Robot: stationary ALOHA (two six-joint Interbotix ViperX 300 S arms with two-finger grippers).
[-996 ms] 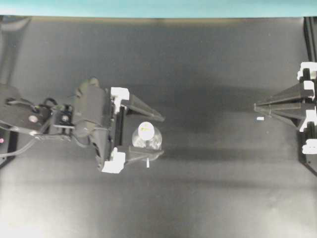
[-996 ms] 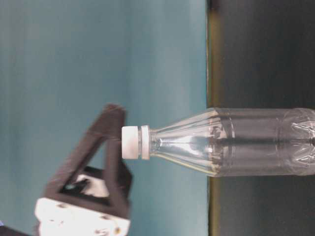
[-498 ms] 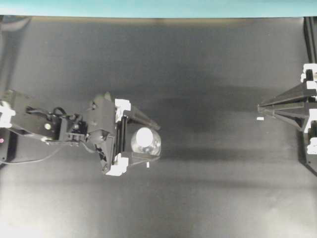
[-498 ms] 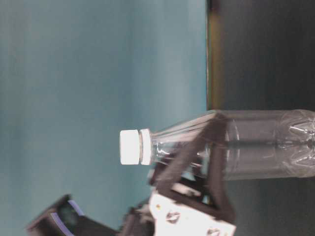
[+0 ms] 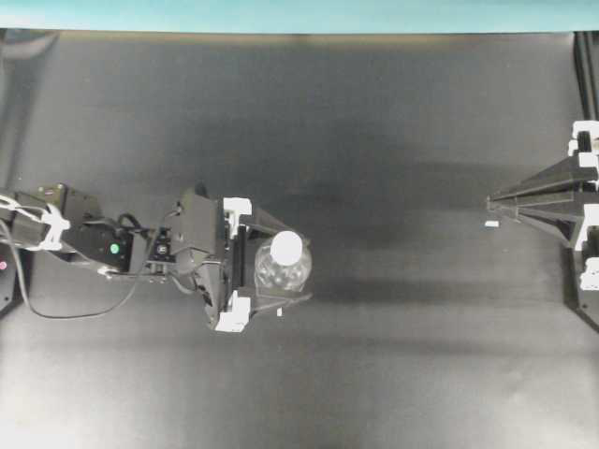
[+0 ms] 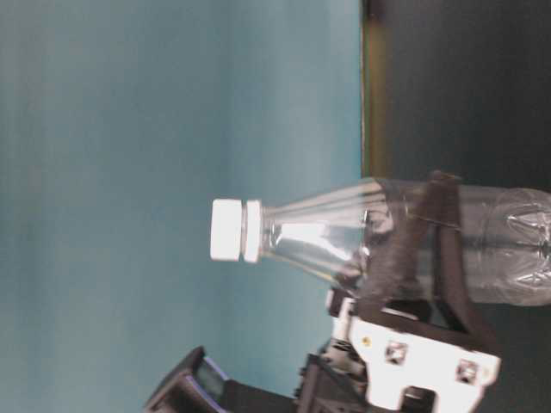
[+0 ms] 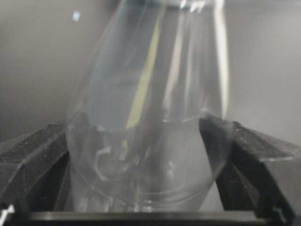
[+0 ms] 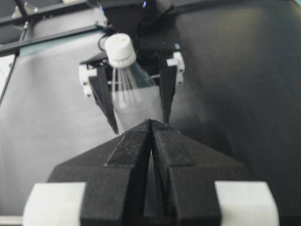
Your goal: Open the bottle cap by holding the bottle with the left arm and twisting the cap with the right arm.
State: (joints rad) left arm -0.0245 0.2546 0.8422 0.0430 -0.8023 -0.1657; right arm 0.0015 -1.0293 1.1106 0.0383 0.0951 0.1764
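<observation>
The clear bottle [image 5: 279, 271] stands upright left of the table's middle, with its white bottle cap [image 5: 287, 247] on. My left gripper [image 5: 305, 272] is open, one finger on each side of the bottle's lower body. In the left wrist view the bottle [image 7: 146, 117] fills the gap between the black fingers [image 7: 33, 155]. From table level one finger [image 6: 441, 198] crosses the body well below the cap [image 6: 228, 230]. My right gripper [image 5: 490, 201] is shut and empty at the far right. Its wrist view shows the bottle [image 8: 134, 96] and cap [image 8: 120, 50] beyond the shut tips [image 8: 151, 123].
The table [image 5: 393, 355] is black, with a teal wall [image 5: 299, 14] behind it. A tiny white fleck [image 5: 491, 224] lies near the right gripper's tips. Another fleck [image 5: 280, 311] lies beside the left gripper's near finger. The left arm's cables [image 5: 56, 304] trail at the far left.
My left gripper has come down from cap height, so its open fingers now flank the bottle's lower body. The right gripper drew back slightly, then stayed still.
</observation>
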